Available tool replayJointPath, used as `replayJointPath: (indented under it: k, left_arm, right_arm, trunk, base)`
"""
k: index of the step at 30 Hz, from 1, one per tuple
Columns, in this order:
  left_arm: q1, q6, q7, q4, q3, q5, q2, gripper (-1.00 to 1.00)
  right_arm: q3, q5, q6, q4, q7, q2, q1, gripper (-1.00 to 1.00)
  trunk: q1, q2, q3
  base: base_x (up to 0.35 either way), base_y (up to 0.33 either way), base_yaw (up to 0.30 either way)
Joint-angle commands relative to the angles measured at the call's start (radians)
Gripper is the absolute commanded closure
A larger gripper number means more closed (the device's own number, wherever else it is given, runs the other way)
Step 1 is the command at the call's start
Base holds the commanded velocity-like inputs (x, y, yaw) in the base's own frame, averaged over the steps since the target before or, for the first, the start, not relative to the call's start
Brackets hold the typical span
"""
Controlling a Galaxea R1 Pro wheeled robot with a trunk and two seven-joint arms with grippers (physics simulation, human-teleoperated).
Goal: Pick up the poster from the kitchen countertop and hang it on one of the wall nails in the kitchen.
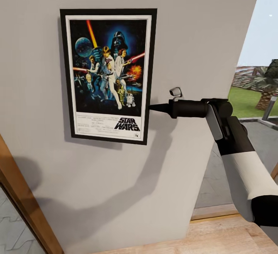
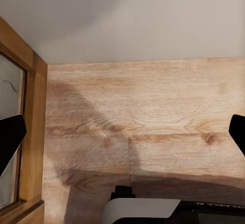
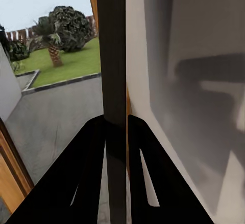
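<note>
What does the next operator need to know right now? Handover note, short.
Right gripper: shut on the poster, pinching the frame's right edge; the right wrist view shows both fingers clamped on the black frame.
Left gripper: open, holding nothing, pointing at the wooden floor.
Poster: upright, flat against the pale grey wall. Nail hidden, so I cannot tell if it has caught.
Left: confirm it hangs, release, pull the right arm back.

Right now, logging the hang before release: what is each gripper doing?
Left gripper: open, holding nothing, over the wooden floor.
Right gripper: closed on the edge of the black-framed Star Wars poster, against the pale grey wall.
</note>
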Motion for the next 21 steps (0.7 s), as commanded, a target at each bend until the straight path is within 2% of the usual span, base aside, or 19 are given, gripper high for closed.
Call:
replayJointPath:
  k: [1, 21]
  left_arm:
    - [0.000, -0.002, 0.001, -0.001, 0.000, 0.000, 0.000, -1.00]
    - [0.000, -0.002, 0.001, -0.002, 0.000, 0.000, 0.000, -1.00]
  right_arm:
    - [0.002, -0.007, 0.009, 0.000, 0.001, -0.001, 0.000, 1.00]
    - [0.002, -0.007, 0.009, 0.000, 0.001, -0.001, 0.000, 1.00]
  trunk:
    - [0.000, -0.001, 0.000]
    - [0.000, -0.001, 0.000]
  base:
    - [0.000, 0.000, 0.000]
    - [0.000, 0.000, 0.000]
